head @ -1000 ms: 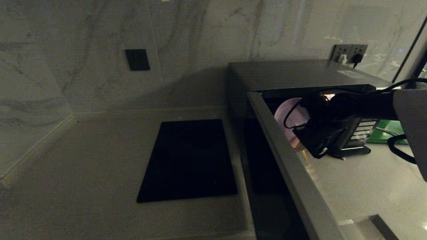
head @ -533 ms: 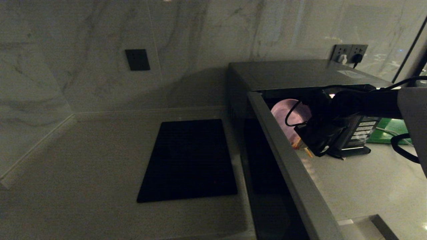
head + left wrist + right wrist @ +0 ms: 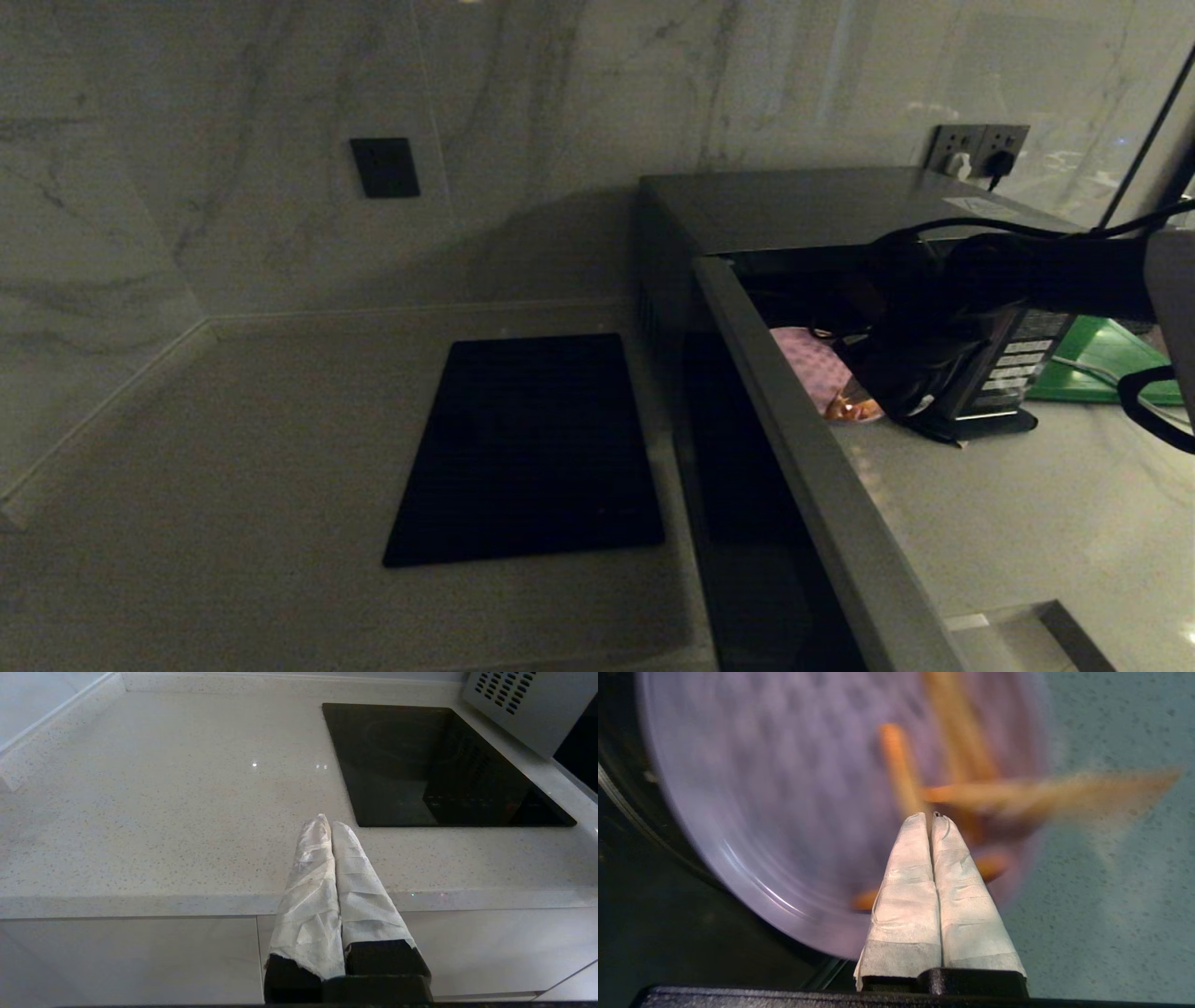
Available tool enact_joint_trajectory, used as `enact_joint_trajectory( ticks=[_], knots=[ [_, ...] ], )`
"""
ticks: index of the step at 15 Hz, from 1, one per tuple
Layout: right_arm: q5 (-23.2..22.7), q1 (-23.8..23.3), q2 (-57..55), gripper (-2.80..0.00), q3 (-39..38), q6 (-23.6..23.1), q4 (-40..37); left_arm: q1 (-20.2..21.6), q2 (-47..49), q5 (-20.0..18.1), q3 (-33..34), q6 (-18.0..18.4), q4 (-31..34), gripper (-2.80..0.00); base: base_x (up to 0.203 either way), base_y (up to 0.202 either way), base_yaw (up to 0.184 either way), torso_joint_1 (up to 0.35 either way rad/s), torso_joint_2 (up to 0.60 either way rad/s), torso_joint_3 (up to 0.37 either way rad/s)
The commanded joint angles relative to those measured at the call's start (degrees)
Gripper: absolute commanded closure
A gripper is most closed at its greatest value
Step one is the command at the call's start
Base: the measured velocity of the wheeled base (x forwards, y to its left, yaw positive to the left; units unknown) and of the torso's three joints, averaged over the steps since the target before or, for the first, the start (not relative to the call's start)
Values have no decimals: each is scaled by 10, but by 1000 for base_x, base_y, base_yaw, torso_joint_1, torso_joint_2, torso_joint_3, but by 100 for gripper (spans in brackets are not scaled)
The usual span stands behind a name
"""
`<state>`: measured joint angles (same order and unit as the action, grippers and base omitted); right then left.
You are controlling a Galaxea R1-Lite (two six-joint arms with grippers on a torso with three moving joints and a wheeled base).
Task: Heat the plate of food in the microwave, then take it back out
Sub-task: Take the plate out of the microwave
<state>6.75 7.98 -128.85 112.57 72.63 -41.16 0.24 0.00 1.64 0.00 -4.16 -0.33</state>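
Observation:
The black microwave (image 3: 822,205) stands with its door (image 3: 822,485) swung open towards me. At its mouth lies the lilac-pink plate of food (image 3: 808,366), low and tilted, with orange sticks (image 3: 854,408) at its near rim. In the right wrist view the plate (image 3: 784,788) is smeared by motion, and one stick (image 3: 1087,788) reaches past its rim over the counter. My right gripper (image 3: 930,816) is shut just over the plate's edge, with nothing between its fingers. My left gripper (image 3: 327,821) is shut and parked above the counter's front edge.
A flat black cooktop (image 3: 532,448) is set in the counter left of the microwave. The silver-buttoned panel (image 3: 1018,364) sits behind my right wrist. A green board (image 3: 1092,369) lies beyond it. Wall sockets (image 3: 980,149) are behind the microwave.
The plate stood tipped up on edge against my right gripper; now it has dropped down almost flat, with food sliding towards its rim. My right arm has risen slightly.

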Motion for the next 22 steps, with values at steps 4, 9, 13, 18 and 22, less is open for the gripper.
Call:
enact_joint_trajectory(
  ticks=[4,9,13,18,22],
  knots=[
    [0,0,4,0,4,3,-2,0,1,0,0,-1,0,0,0,0,0,0,0,0],
    [1,0,6,0,4,3,-3,0,1,0,0,-1,0,0,0,0,0,0,0,0],
    [10,0,14,0,4,3,-15,0,1,0,0,-1,0,0,0,0,0,0,0,0],
    [11,0,42,0,-1,1,-36,0,1,0,0,-1,0,0,0,0,0,0,0,0],
    [10,1,127,0,-31,-30,-55,0,1,0,0,-1,0,0,0,0,0,0,0,0]
  ],
)
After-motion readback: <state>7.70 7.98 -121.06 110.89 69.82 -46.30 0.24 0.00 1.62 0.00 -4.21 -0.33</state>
